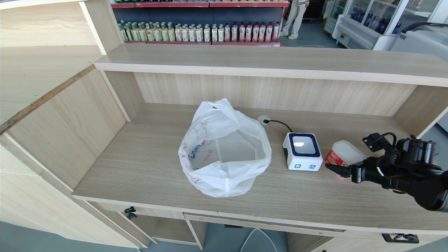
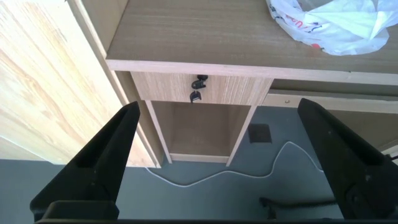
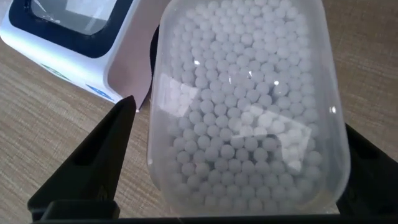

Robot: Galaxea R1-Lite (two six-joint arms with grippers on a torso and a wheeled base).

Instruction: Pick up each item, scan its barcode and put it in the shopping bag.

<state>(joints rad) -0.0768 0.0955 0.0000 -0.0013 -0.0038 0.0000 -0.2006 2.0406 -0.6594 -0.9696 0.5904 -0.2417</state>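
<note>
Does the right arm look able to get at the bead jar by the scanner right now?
Probably yes. The right gripper is open with a finger on each side of the bead jar, which lies on the counter beside the scanner; nothing sits between them.

Clear tub [image 3: 249,106] of tiny white balls lying on its side, just right of white scanner [image 1: 302,150], white shopping bag [image 1: 224,150] gaping open left of that

Counter [image 1: 147,164]: shopping bag [image 1: 224,150] at centre. Scanner [image 1: 302,151] just right of bag, cable [image 1: 280,122] running behind it. Container [image 1: 344,150] lying right of scanner, near it, between the parted fingers of right gripper [image 3: 239,115].
</note>
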